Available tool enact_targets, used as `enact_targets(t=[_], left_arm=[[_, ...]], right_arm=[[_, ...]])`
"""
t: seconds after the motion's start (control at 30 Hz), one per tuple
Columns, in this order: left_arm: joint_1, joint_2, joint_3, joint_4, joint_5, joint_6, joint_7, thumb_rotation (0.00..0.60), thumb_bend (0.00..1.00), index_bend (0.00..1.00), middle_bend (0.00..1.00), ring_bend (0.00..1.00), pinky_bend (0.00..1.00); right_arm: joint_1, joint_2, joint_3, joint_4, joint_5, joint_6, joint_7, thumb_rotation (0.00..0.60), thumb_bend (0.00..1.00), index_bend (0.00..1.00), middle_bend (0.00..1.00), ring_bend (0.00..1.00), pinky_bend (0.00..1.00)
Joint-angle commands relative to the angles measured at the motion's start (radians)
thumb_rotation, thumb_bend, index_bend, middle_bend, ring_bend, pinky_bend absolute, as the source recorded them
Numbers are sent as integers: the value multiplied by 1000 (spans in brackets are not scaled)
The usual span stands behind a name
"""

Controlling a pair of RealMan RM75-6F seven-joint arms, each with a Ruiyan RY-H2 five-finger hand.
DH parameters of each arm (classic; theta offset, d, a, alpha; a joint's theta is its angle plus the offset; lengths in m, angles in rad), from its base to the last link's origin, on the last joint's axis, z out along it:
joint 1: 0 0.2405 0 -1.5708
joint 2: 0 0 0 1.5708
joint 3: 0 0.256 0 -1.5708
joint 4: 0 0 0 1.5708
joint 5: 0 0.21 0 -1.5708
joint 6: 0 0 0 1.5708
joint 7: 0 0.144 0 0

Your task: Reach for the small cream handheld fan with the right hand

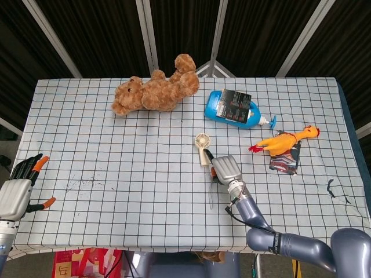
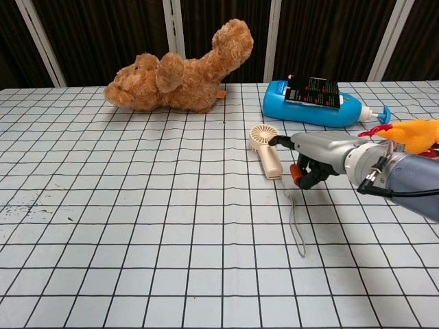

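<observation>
The left hand (image 1: 16, 194) sits at the bench's (image 1: 116, 174) left edge, far from the fan (image 1: 202, 148), holding nothing, fingers apart. A brown teddy bear (image 1: 155, 91) lies behind the fan. The cream fan lies flat mid-bench. The right hand (image 1: 226, 169) is just right of its handle, fingers (image 2: 300, 173) curled down, holding nothing. A blue bottle (image 1: 233, 109) is further right; the print on the black box lying on it is too small to read.

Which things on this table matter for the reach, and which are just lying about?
Job:
- small cream plastic handheld fan
- right hand, beside the fan's handle

Lying about:
- brown plush teddy bear
- blue plastic pump bottle
- yellow rubber chicken
- left hand, idle at the table edge
</observation>
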State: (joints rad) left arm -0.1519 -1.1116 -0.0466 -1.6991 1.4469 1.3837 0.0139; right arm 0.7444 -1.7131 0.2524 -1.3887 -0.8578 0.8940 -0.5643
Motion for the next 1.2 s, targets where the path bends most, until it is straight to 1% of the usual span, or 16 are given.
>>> enact_targets(t=[0.03,0.6,0.97,1.1,1.2], left_arm=[[0,1,0,-1,-1,-1,-1,600,105,0,0,0,0],[-2,2,-2,-4,-7,-3,-5,600,105,0,0,0,0],[-2,1,-3,-3,-7,-1,-13,600,105,0,0,0,0],[-2,2,-2,-4,-7,-1,-15,600,105,0,0,0,0],[-2,2,-1,-4,-7,-2,-13,600,105,0,0,0,0]], right_arm=[[5,-3,-2,7,6,1,2,600,763,0,838,932,846],[28,-19,-26,21,48,5,3,600,779,0,838,932,846],[30,-48,-69,47,64,0,-8,600,790,0,838,932,846],[30,-55,-72,58,71,2,-7,600,791,0,838,932,846],[31,-56,-63,54,66,16,2,600,791,0,838,932,846]])
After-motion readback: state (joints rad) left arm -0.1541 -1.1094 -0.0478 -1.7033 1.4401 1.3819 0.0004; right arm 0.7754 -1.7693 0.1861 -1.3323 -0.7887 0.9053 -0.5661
